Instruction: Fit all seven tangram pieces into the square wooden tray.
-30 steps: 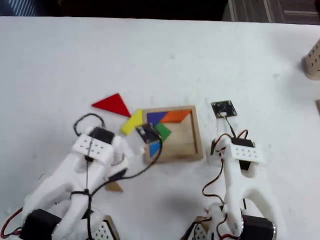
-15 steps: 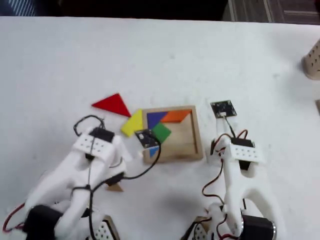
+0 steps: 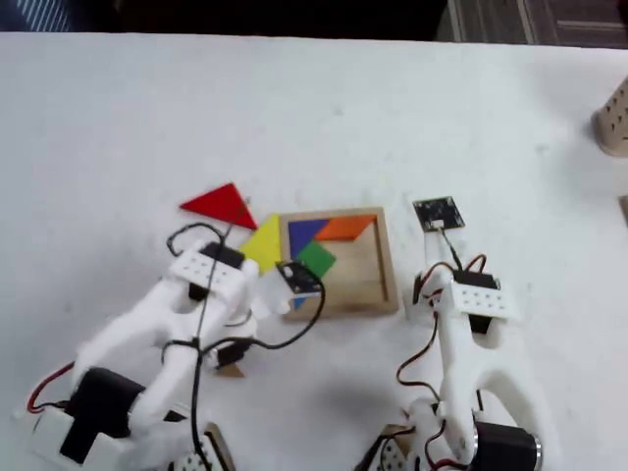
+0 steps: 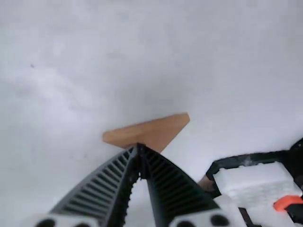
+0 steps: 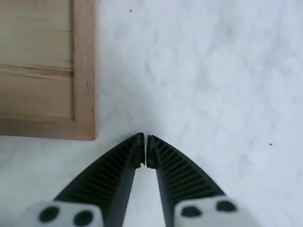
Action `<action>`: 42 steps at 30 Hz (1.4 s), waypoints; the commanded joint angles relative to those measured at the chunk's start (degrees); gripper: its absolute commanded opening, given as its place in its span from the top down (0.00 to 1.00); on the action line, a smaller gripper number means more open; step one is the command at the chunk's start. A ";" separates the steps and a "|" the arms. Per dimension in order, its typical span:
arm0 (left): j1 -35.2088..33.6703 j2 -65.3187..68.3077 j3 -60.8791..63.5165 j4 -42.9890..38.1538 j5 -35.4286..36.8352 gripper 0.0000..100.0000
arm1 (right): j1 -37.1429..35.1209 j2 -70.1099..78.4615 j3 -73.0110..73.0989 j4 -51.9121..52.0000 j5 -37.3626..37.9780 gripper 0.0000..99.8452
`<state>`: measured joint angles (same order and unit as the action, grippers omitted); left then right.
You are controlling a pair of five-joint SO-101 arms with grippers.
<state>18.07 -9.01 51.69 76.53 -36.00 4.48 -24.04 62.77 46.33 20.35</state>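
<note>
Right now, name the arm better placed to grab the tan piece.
Left. The left hand, shut, points at the tan piece, close by; the right hand sits across the tray from it.

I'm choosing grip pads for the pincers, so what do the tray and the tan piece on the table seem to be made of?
Tray: unpainted wood with a matte finish. Grain lines run along its floor and rim.
Tan piece: probably bare wood too. It has a similar pale brown colour and a smooth, flat face, but no grain shows, so painted wood or plastic can't be ruled out.
</note>
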 commanded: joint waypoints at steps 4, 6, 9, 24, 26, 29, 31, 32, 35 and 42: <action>4.44 1.45 1.41 -8.97 15.12 0.98 | -0.57 -2.15 -0.26 -0.04 1.05 0.98; 4.44 1.45 1.85 -10.55 17.93 0.98 | -0.57 -2.15 -0.26 -0.04 1.05 0.98; 4.18 1.10 1.76 -11.69 20.75 0.98 | -0.57 -2.15 -0.26 -0.04 1.05 0.98; -1.45 -18.51 -3.87 10.90 6.42 0.98 | -0.57 -2.15 -0.26 -0.04 1.05 0.98; -2.33 -18.59 -4.31 13.01 -0.70 0.98 | -0.57 -2.15 -0.26 -0.04 1.05 0.98; -2.59 -18.24 -4.48 13.10 -2.81 0.98 | -0.57 -2.15 -0.26 -0.40 1.05 0.98; 0.40 -16.57 -3.08 13.27 -3.52 0.98 | -0.57 -2.15 -0.26 -0.75 0.88 0.98; 2.07 -15.25 -2.02 12.92 -5.19 0.98 | -0.57 -2.15 -0.26 -0.75 0.88 0.98; 7.34 -9.71 1.23 9.93 -11.52 0.98 | -0.57 -2.15 -0.26 -0.75 0.79 0.98; 13.14 4.62 0.62 5.80 -13.01 0.98 | -0.57 -2.15 -0.26 -0.84 0.79 0.98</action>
<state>29.41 -9.98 54.51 83.12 -47.96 4.48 -24.04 62.77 46.33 20.70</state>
